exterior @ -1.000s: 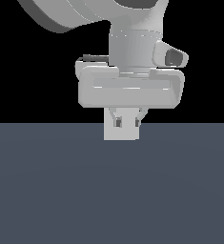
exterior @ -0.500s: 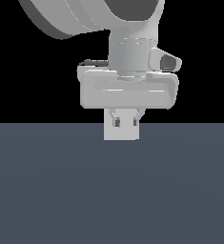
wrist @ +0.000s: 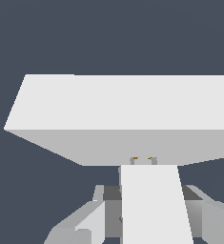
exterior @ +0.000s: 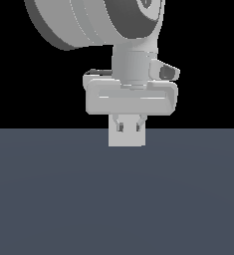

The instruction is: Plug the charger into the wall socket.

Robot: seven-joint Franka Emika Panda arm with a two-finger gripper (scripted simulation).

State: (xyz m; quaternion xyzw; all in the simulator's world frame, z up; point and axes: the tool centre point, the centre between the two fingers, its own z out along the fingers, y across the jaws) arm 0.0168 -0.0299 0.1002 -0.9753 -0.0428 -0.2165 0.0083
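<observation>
The dark grey counter [exterior: 116, 199] fills the lower half of the exterior view. The arm [exterior: 98, 20] reaches down from above. In the wrist view the wall socket [wrist: 127, 119] stands as a broad pale plate. The jaws [wrist: 149, 217] are clamped on the charger [wrist: 149, 200], whose long axis runs straight at the plate, its prongs [wrist: 143, 159] meeting the socket's face near the two yellowish holes.

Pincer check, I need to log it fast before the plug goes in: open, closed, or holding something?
Pincer: closed on the charger, whose prongs sit right at the wall socket.
</observation>
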